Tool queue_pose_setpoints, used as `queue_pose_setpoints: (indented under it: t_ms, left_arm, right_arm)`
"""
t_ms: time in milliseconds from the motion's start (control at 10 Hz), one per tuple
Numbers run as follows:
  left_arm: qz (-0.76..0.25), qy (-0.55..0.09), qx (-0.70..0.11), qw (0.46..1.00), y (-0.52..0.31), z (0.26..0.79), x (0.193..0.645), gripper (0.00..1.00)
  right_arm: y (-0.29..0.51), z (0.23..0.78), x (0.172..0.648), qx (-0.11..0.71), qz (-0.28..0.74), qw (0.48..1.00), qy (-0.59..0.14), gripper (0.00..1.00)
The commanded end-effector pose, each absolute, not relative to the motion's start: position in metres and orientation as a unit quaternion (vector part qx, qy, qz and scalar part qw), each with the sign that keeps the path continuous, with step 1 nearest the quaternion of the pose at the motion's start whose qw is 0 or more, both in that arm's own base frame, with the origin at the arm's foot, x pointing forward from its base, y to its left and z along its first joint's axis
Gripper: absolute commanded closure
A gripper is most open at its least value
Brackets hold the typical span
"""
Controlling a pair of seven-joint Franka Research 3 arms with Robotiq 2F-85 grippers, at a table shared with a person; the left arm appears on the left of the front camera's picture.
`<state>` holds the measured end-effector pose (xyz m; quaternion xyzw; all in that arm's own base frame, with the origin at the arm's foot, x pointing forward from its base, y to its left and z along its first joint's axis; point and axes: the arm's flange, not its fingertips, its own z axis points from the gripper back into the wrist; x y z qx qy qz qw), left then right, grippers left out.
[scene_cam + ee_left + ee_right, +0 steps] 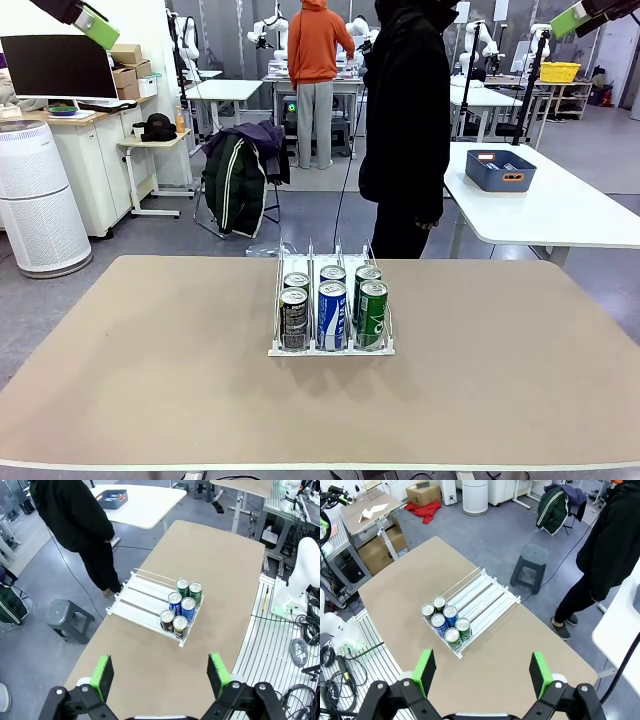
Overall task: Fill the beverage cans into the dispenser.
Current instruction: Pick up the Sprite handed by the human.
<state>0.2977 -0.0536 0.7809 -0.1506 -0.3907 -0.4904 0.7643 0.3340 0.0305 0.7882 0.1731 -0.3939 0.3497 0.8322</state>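
The clear dispenser (330, 349) stands in the middle of the tan table and holds several beverage cans at its near end. A dark can (294, 318), a blue can (331, 313) and a green can (372, 312) stand in front, each with a like can behind it. From high above, the left wrist view looks down on the dispenser (142, 596) and cans (181, 607), and the right wrist view on the dispenser (487, 596) and cans (445, 622). My left gripper (161, 675) and right gripper (482, 672) both hang open and hold nothing. In the front view they sit in the top corners, left gripper (92, 24) and right gripper (572, 18).
A person in black (405, 130) stands at the table's far edge behind the dispenser. A grey stool (530, 562) is on the floor beside them. A white table with a blue bin (500, 170) stands at the right, and a chair with a jacket (240, 175) farther back.
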Motion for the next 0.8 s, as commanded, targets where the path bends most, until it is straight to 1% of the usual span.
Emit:
queue_pose_setpoints:
  t_ms: [0,700]
  left_arm:
    - [-0.486,-0.365,-0.143,0.781,-0.0527,0.7805,0.2990,0.00]
    - [-0.490,-0.375,-0.150,0.772,-0.0540,0.7778,0.2996,0.00]
  right_arm:
    - [0.0243,0.7851,0.3349,0.175,0.352,0.834,-0.388,0.00]
    - [0.0287,0.7861,0.3371,0.173,0.347,0.834,-0.392,0.00]
